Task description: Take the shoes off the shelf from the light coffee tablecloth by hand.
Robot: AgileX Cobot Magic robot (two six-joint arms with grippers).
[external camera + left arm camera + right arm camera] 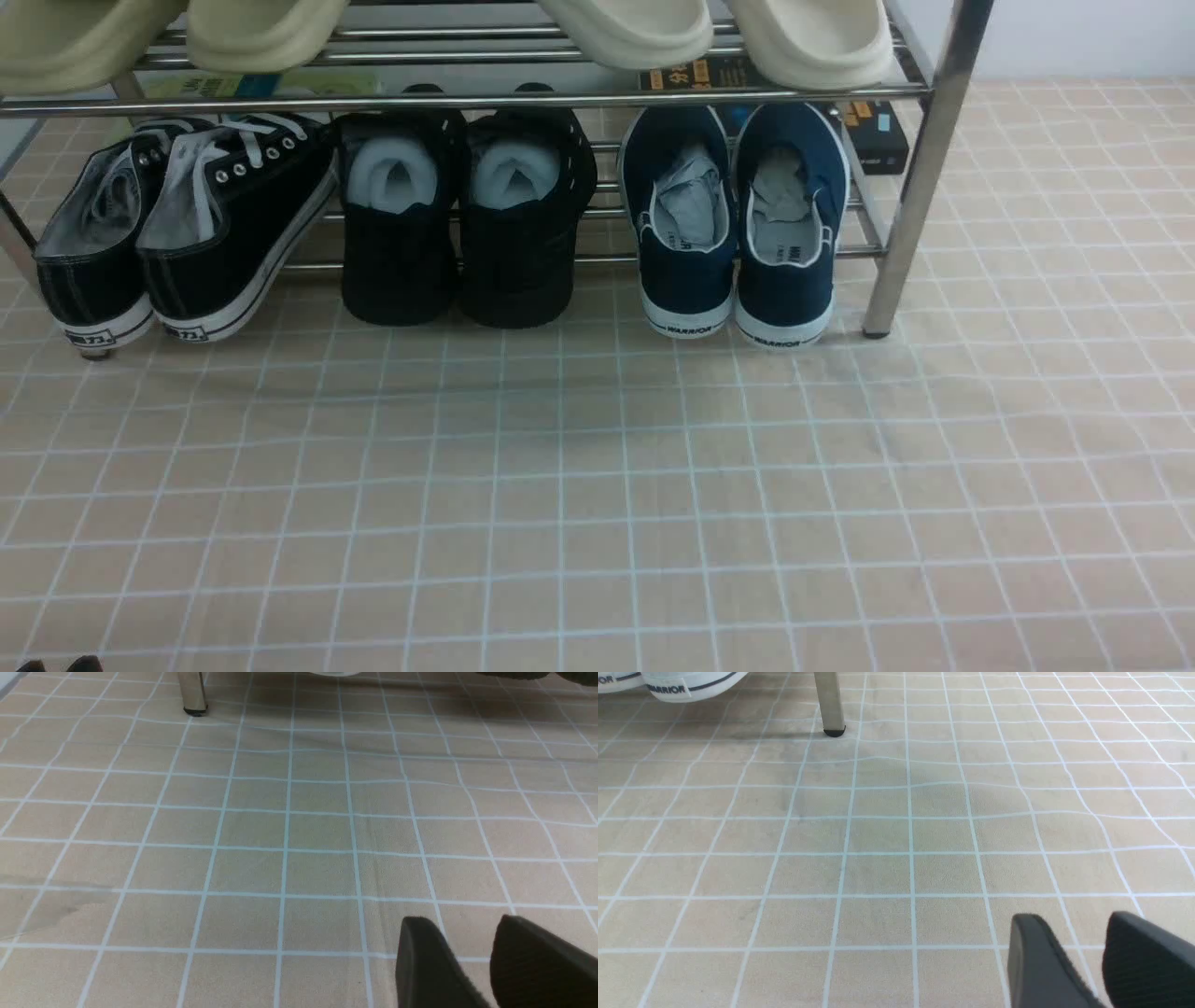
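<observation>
Navy canvas slip-ons [738, 224] untouched on the chrome shelf [467, 101], bottom tier.
They sit at one o'clock in the front view, shelf leg [902, 243] at their three o'clock. Left gripper [462, 928] and right gripper [1071, 924] hover well short of them over the light coffee tablecloth [597, 485], fingers parted, holding nothing. A reach may clip that leg or pinch only stuffing paper [691, 201] and slip.

Shiny chrome shelf [920, 159], matt tablecloth [597, 485]
</observation>
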